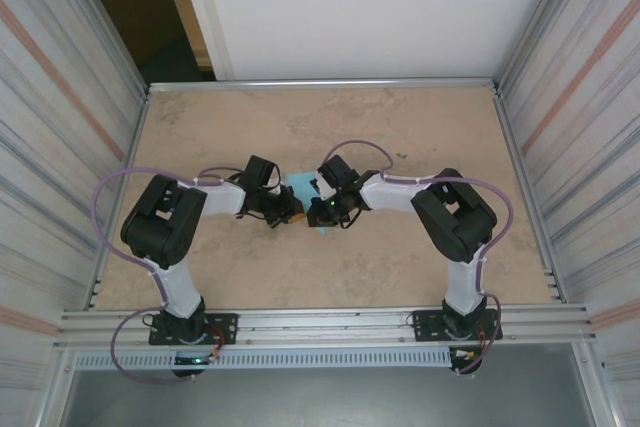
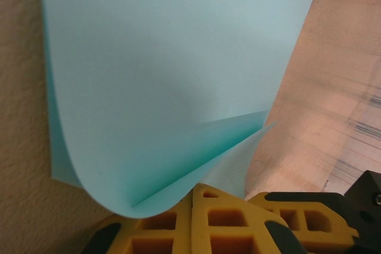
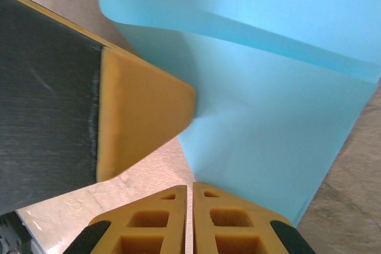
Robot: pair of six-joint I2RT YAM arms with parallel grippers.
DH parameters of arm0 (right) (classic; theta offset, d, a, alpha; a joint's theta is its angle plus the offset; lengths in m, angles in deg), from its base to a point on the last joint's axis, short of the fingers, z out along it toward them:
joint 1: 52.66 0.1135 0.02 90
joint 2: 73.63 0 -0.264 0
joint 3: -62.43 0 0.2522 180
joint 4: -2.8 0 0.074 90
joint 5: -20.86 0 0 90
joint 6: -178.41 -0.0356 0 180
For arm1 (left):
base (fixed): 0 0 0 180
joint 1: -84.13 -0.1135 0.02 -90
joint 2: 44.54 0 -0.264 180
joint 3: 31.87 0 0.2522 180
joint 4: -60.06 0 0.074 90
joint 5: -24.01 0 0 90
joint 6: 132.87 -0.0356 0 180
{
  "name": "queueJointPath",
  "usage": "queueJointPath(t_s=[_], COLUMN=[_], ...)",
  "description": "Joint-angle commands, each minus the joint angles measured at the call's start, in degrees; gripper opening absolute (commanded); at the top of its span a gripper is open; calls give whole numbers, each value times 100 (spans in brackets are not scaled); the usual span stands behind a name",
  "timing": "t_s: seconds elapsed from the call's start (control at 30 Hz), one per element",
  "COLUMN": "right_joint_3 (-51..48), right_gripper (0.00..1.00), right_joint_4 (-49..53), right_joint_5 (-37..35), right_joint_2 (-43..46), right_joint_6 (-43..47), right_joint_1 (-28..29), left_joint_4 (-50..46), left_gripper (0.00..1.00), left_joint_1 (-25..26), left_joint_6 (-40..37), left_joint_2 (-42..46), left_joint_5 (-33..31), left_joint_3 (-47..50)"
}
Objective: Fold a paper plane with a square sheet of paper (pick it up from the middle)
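The square sheet of paper [image 1: 303,185] is light blue and lies mid-table between my two grippers. My left gripper [image 1: 292,211] is shut on it. In the left wrist view the sheet [image 2: 178,75] curls up from the pinched yellow tips of the left gripper [image 2: 192,190], doubled over on itself. My right gripper [image 1: 322,209] stands shut beside the left one. In the right wrist view the right gripper [image 3: 191,184] has its tips at the sheet's [image 3: 268,117] near edge. No paper shows in the slit between them. A left finger [image 3: 143,111] presses against the sheet's curled part.
The beige table [image 1: 400,127] is boxed in by striped curtains on the left [image 1: 60,97] and right [image 1: 590,97]. A metal rail [image 1: 320,322] runs along the near edge by the arm bases.
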Motion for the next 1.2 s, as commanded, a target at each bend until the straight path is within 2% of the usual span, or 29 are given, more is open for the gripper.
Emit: queueJointPath(t_s=[0.0,0.23,0.5,0.9,1.07,1.17], right_joint_3=[101,17,-351,-1611,-1596,-1301], right_gripper=[10,10,10,10,10,10], right_joint_4=[312,419,403,47,-376,-374], right_joint_5=[-195,-350,-58,308,256,81], right_joint_2=[-132,-161,-22,1038,1916,1761], right_joint_6=[231,338,519,626,449,468], right_joint_1=[33,16,-108,-318,-232,-166], left_joint_4=[-637,-721,-881,-840,-811,-777], left_gripper=[4,4,4,4,4,4], left_joint_1=[16,-25,-93,-177,-157,-142], left_joint_6=[68,0,-106,-207,-230,-231], left_joint_2=[-436,-467,-504,-560,-480,-452], left_joint_5=[-882,-934,-1027,-949,-814,-739], left_joint_3=[248,226,192,194,150,117])
